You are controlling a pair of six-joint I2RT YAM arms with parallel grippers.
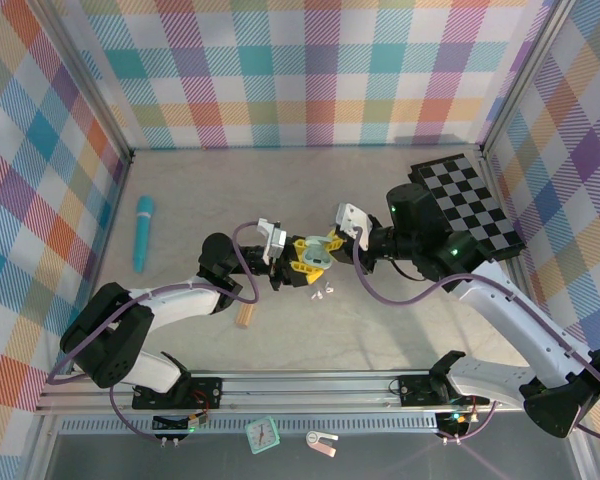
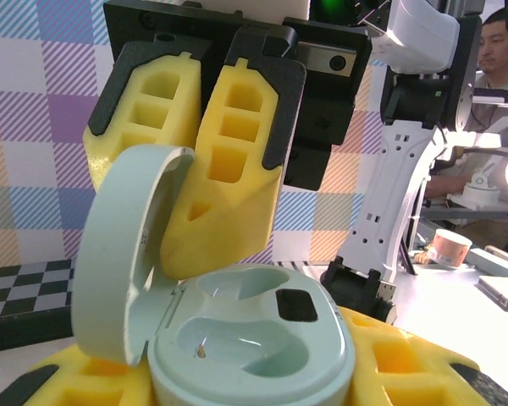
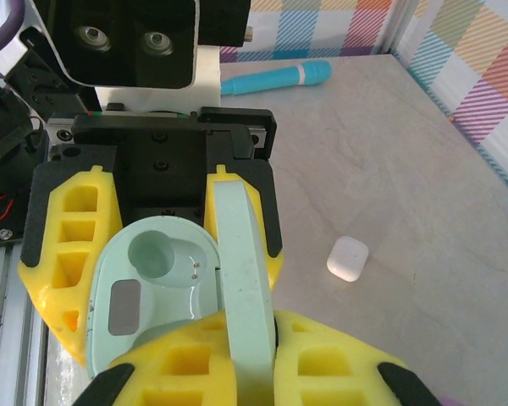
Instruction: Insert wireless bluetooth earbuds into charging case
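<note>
Plaid walls (image 1: 310,70) on three sides, beige table (image 1: 280,190). A checkerboard panel (image 1: 470,205) lies far right, a teal cylinder (image 1: 142,232) well off to the left and a tan ribbed block (image 1: 245,316) near the left arm.

Progress: early. The pale green charging case (image 1: 313,255) is up off the table, held between the two grippers at mid-table. Its lid (image 2: 127,245) is swung open and stands roughly upright from the base. Both wells in the base look empty in the wrist views, so no bud is seated. Tiny pale bits on the table just below the case are likely the earbuds (image 1: 325,291), too small to be sure. A small white rounded piece (image 3: 348,258) lies on the table apart from the case; I can't tell whether it is a bud or a case. What's left, by my read: pick up a bud, seat it, repeat for the other one, close the lid.

Jaws: the left gripper (image 3: 157,254) has a yellow finger on each side of the case base and is clamped on it, carrying it. The right gripper (image 3: 254,355) has its yellow fingers (image 3: 178,364) pressed together on the lid, which runs edge-on between them with no visible gap. Neither gripper is free for a bud while both hold the case.
</note>
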